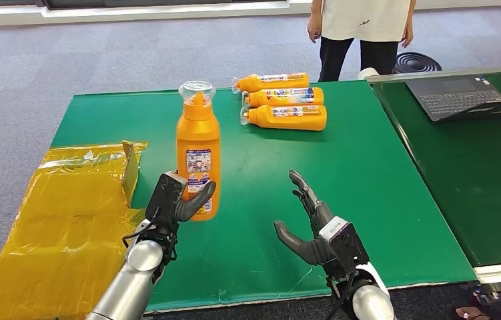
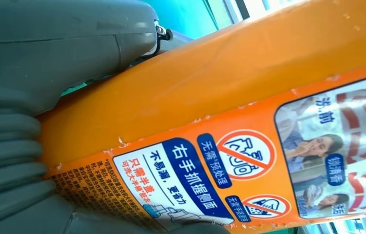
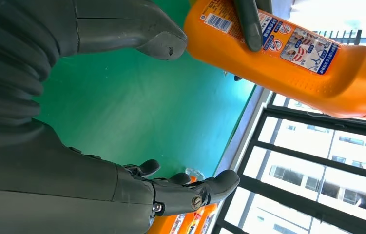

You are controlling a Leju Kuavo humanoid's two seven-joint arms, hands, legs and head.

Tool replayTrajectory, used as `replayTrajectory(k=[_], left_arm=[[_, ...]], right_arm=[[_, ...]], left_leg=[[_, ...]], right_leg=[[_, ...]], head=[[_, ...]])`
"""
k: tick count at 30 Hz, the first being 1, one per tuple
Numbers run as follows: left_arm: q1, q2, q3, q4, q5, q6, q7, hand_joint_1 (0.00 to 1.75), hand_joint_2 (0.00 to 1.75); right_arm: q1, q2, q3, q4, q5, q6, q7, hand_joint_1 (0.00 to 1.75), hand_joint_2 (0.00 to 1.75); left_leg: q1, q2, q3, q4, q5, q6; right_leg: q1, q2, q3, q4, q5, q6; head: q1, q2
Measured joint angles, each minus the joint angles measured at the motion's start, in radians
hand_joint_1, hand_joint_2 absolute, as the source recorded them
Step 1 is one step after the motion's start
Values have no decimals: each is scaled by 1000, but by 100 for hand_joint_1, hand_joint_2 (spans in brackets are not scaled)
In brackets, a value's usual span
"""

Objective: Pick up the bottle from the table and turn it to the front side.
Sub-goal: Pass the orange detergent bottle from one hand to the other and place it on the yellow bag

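Three more orange bottles [image 1: 281,100] lay on their sides at the far end of the green surface [image 1: 341,173], a yellow bag [image 1: 67,220] at its left. The bottle [image 1: 198,153] stood upright, cap up, gripped low by the left hand [image 1: 174,200]. The right hand [image 1: 311,223] hung beside it, fingers spread, holding nothing.

On the table [image 1: 367,200], the upright bottle [image 1: 197,157] stands before three lying bottles [image 1: 281,100], wrapping [image 1: 67,220] at its left, a laptop [image 1: 464,97] far right.

The bottle [image 2: 249,122] label reads "右手抓握侧面".
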Motion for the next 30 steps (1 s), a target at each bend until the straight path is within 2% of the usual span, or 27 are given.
replayTrajectory(k=[2, 4, 7, 9, 11, 18, 23, 30], left_arm=[[0, 1, 0, 0, -13, 11, 7, 175, 175], [-3, 17, -8, -1, -111, 91, 51, 175, 175], [-7, 90, -20, -20, -444, 280, 100, 175, 175], [-8, 147, -10, -31, -622, 341, 89, 175, 175], [-1, 190, 6, -33, -731, 377, 71, 175, 175], [29, 252, 31, -33, -853, 441, 69, 175, 175], [68, 288, 35, -31, -1045, 581, 106, 175, 175], [76, 312, 42, 0, -1128, 607, 115, 175, 175]], right_arm=[[1, 0, 0, -1, 4, -5, 1, 0, 175], [21, -5, -6, -13, 23, -38, 1, 0, 175], [113, -30, -39, -69, 28, -80, -32, 0, 175], [173, -52, -73, -101, 14, -68, -58, 0, 175], [207, -65, -101, -122, 6, -51, -70, 0, 175], [247, -79, -138, -155, 1, -35, -70, 0, 175], [275, -85, -149, -164, -2, -38, -80, 0, 175], [318, -110, -191, -181, -30, -49, -94, 0, 175]], left_leg=[[0, 0, 0, 0, 0, 0], [0, 0, 0, 0, 0, 0], [1, 0, 0, 0, -1, -1], [1, 0, 0, -1, -1, -1], [1, 1, 0, -2, -1, -1], [1, 1, 1, -2, -1, -1], [1, 1, 1, -1, -1, -1], [1, 1, 1, -1, -1, -1]], right_leg=[[0, 0, 0, 0, 0, 0], [0, 0, 0, 0, 0, 0], [1, 0, 0, 0, 0, 0], [1, 0, -1, 0, -1, -1], [1, 1, -1, 0, -2, -2], [1, 0, 0, 0, -2, -2], [1, 1, 0, 0, -2, -2], [1, 1, -1, 0, -2, -2]], head=[[0, 0], [0, 0], [0, 0], [0, 0], [0, 0], [0, 0], [0, 0], [0, 0]])
